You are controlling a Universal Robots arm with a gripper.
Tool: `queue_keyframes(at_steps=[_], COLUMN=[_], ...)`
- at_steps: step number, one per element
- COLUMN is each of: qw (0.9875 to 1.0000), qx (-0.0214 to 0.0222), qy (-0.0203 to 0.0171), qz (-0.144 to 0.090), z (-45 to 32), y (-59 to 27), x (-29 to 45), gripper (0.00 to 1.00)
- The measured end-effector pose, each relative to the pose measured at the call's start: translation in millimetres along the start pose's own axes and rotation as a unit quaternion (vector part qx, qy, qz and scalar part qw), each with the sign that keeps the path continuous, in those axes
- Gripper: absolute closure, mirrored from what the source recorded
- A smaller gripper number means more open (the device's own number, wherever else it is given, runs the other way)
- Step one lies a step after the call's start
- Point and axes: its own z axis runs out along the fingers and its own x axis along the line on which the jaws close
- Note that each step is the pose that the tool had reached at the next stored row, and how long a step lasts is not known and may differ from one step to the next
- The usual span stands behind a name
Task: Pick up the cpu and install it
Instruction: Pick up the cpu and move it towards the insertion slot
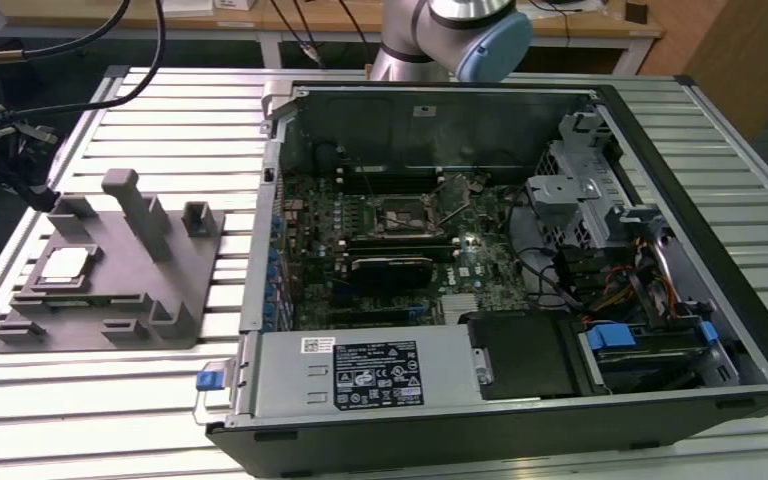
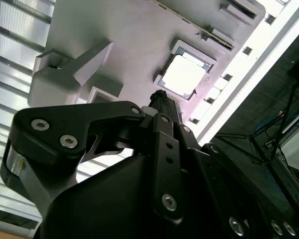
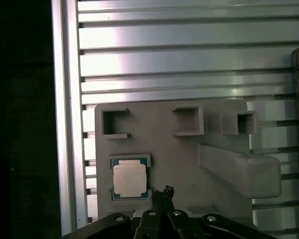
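The cpu (image 1: 68, 263) is a small silvery-white square lying flat in a recess of the grey tray (image 1: 184, 262), at the exterior view's left. Both wrist views show the cpu (image 3: 130, 179) (image 2: 184, 75) from above the tray (image 3: 179, 164) (image 2: 139, 45). My gripper (image 3: 164, 191) (image 2: 158, 96) hovers just beside the cpu without touching it. Its black fingers are drawn together into one narrow tip, with nothing between them. The dark metal-framed socket (image 1: 404, 215) with its thin lever sits on the motherboard inside the open computer case (image 1: 704, 230).
Raised posts (image 1: 137, 210) (image 3: 239, 169) and small open pockets (image 3: 188, 121) stand on the tray around the cpu. A black rectangular block (image 1: 391, 272) lies below the socket. The slatted metal table (image 1: 131, 110) ends at a rail (image 3: 65, 124) close to the tray.
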Motion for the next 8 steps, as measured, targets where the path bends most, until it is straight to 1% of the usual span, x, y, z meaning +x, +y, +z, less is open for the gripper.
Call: queue_keyframes(at_steps=[5, 7, 8], qw=[1.0000, 1.0000, 1.0000], qx=[0.0012, 0.0013, 0.0013], qy=[-0.0005, -0.0006, -0.0007], qz=[0.000, 0.000, 0.000], z=[6.0, 10.3, 12.1], y=[-0.9, -1.4, -1.5], x=[7.5, 12.4, 13.5], gripper=[0.89, 0.89, 0.89])
